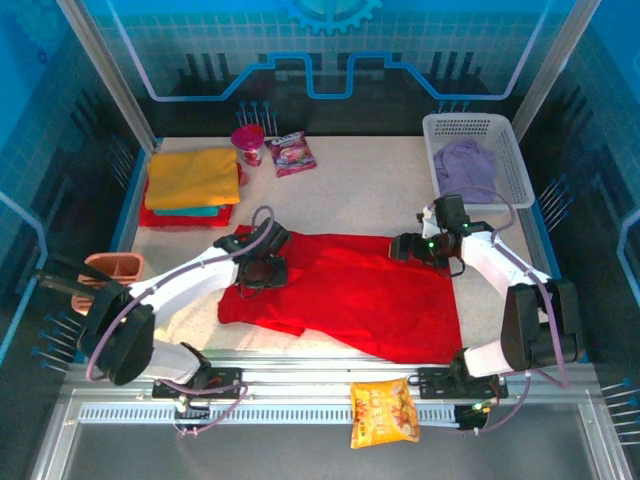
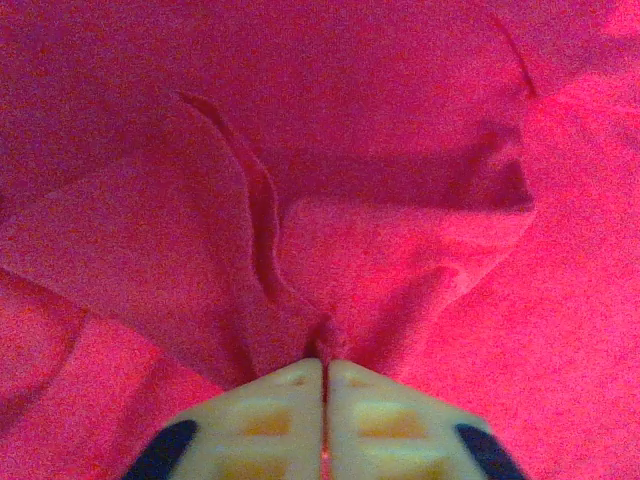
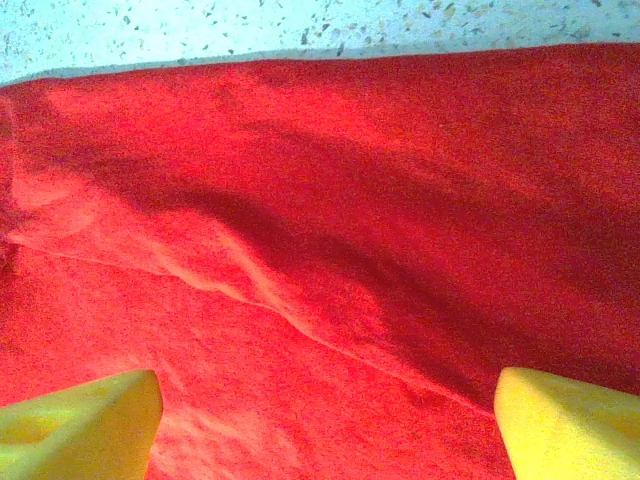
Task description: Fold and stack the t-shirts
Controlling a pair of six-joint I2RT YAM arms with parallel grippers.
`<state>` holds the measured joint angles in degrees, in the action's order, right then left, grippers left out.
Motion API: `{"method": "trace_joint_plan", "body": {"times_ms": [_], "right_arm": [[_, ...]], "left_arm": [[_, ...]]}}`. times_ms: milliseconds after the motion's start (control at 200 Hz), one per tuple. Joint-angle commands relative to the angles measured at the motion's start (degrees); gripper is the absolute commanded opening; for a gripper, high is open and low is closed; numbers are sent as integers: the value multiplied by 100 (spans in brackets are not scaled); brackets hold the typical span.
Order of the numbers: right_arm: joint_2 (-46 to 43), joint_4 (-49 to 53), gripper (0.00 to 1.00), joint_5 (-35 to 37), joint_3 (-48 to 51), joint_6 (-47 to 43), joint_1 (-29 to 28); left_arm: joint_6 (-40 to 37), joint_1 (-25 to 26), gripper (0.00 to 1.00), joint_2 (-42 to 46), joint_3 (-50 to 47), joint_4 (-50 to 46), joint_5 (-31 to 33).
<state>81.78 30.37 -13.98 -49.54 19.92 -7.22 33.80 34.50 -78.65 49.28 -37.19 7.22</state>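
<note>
A bright red t-shirt (image 1: 350,290) lies spread out across the middle of the table. My left gripper (image 1: 262,272) rests on its left part, shut on a small raised fold of the red cloth (image 2: 400,150), which runs up into the closed tips (image 2: 325,362). My right gripper (image 1: 408,248) hovers over the shirt's far right edge. It is open, with its yellow fingers (image 3: 110,420) wide apart above flat red cloth (image 3: 350,180) and nothing between them. Folded t-shirts are stacked at the back left, mustard yellow (image 1: 192,175) on top, then teal (image 1: 190,211), with red at the bottom. A pale lilac t-shirt (image 1: 465,160) lies in the basket.
The white lattice basket (image 1: 520,170) stands at the back right. A pink cup (image 1: 247,143) and a snack packet (image 1: 292,152) sit at the back. An orange-yellow snack bag (image 1: 383,412) lies on the front rail. A salmon holder (image 1: 112,266) is at the left edge.
</note>
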Motion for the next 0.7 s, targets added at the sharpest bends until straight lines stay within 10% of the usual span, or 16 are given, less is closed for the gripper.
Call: {"method": "trace_joint_plan", "body": {"times_ms": [0, 90, 195, 695], "right_arm": [[30, -35, 87, -74, -41, 70, -77], [32, -32, 87, -87, -47, 81, -107], [21, 22, 87, -1, -53, 82, -172], [229, 273, 86, 257, -797, -349, -1659]], "left_arm": [[556, 215, 35, 191, -319, -207, 299], [553, 271, 64, 223, -313, -371, 370], [288, 185, 72, 237, 98, -600, 679], [-717, -1102, 46, -1470, 1547, -1111, 228]]}}
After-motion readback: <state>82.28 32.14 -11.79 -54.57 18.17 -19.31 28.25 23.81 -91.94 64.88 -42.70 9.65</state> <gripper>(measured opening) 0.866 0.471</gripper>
